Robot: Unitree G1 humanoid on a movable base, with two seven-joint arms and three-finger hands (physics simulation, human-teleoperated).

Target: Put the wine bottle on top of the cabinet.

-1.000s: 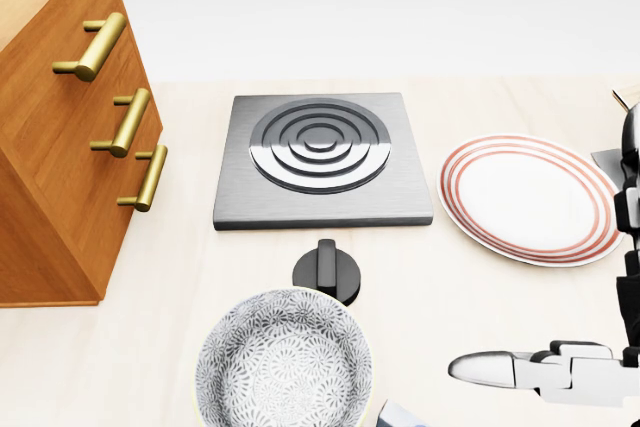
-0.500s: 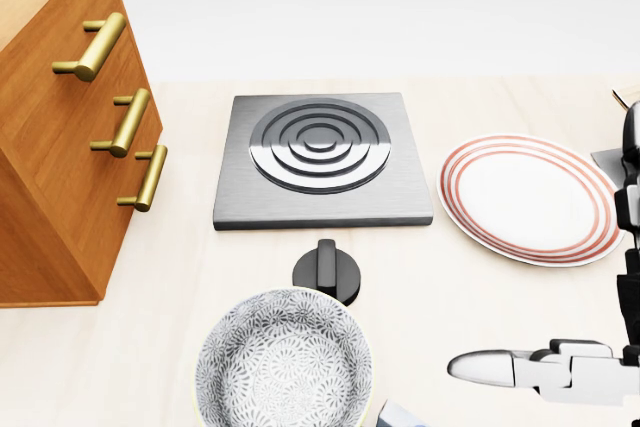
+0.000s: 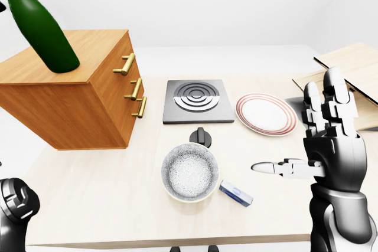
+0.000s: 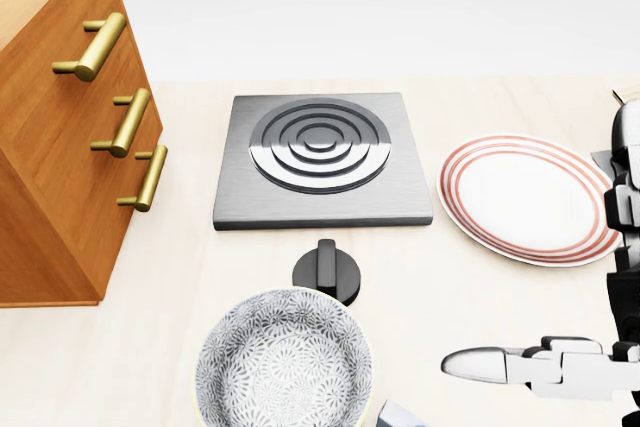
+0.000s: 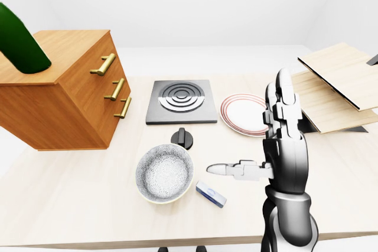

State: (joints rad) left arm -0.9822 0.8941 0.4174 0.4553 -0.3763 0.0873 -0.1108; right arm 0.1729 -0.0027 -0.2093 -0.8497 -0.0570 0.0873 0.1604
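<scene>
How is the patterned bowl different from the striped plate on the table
The bowl is deep with raised walls; the plate is shallow and nearly flat. The bowl carries a dense grey speckled pattern all over its inside; the plate is plain white with red rings near its rim. In the left-eye view the bowl sits lower, below the stove knob, while the plate lies right of the burner. Both are round, empty and rest on the table.

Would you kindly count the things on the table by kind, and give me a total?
Bottle: 1, green, standing on the cabinet
Cabinet: 1
Burner plate: 1
Knob: 1
Bowl: 1
Plate: 1
Small blue and white packet: 1
Wooden boards: 2
Total: 9
</scene>
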